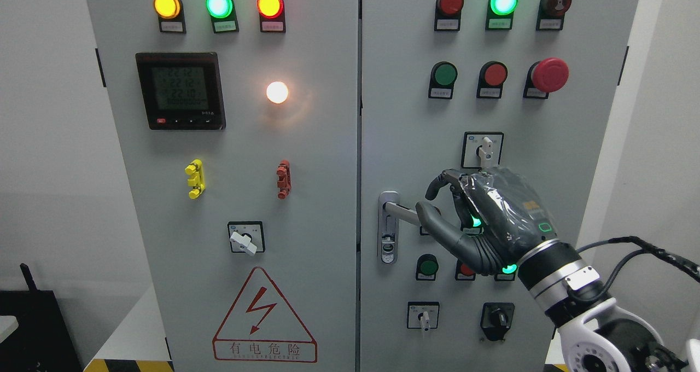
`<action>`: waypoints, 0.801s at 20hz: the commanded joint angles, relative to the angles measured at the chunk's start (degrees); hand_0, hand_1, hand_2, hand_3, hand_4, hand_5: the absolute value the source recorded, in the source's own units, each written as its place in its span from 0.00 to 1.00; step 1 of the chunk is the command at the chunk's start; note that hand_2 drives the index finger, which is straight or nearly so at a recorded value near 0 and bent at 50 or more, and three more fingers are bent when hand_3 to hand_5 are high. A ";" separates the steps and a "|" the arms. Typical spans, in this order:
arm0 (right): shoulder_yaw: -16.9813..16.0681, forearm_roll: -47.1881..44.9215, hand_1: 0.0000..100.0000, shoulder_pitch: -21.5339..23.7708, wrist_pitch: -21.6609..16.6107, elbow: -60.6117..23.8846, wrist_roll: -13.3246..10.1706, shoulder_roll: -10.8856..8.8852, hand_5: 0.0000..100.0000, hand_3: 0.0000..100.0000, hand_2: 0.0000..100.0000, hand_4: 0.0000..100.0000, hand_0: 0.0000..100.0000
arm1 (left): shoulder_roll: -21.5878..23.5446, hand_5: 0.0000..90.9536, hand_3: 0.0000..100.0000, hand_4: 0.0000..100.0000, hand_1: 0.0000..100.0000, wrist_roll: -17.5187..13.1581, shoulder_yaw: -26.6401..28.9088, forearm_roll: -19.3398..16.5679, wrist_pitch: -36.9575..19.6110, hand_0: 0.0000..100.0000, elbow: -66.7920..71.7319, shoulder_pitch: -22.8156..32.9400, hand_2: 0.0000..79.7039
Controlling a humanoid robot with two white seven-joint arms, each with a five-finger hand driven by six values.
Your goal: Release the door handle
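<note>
White walls flank the cabinet; a black-and-yellow striped floor marking shows lower left

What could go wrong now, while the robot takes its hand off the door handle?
1. The right hand has its fingers curled near the end of the door handle; a finger may catch the lever and pull the door.
2. Drawing back, the hand could brush the white selector switch just above it or the green button below.
3. The red emergency button stands out above, near an upward path.
</note>
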 commanded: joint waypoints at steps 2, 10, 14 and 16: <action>1.44 -0.06 0.06 -0.50 0.74 2.52 0.00 1.85 1.00 1.00 0.45 1.00 0.45 | 0.00 0.00 0.00 0.00 0.39 0.05 0.00 0.00 -0.03 0.12 -1.76 1.76 0.00; 1.53 -0.15 0.07 -0.50 0.74 3.40 0.00 2.21 1.00 1.00 0.43 1.00 0.46 | 0.00 0.00 0.00 0.00 0.39 0.05 0.00 0.00 -0.03 0.12 -1.76 1.76 0.00; 1.62 -0.24 0.07 -0.50 0.74 3.58 0.00 2.82 1.00 1.00 0.43 1.00 0.47 | 0.00 0.00 0.00 0.00 0.39 0.05 0.00 0.00 -0.03 0.12 -1.76 1.76 0.00; 1.62 -0.24 0.07 -0.50 0.74 3.76 0.00 2.91 1.00 1.00 0.43 1.00 0.47 | 0.00 0.00 0.00 0.00 0.39 0.05 0.00 0.00 -0.03 0.12 -1.76 1.76 0.00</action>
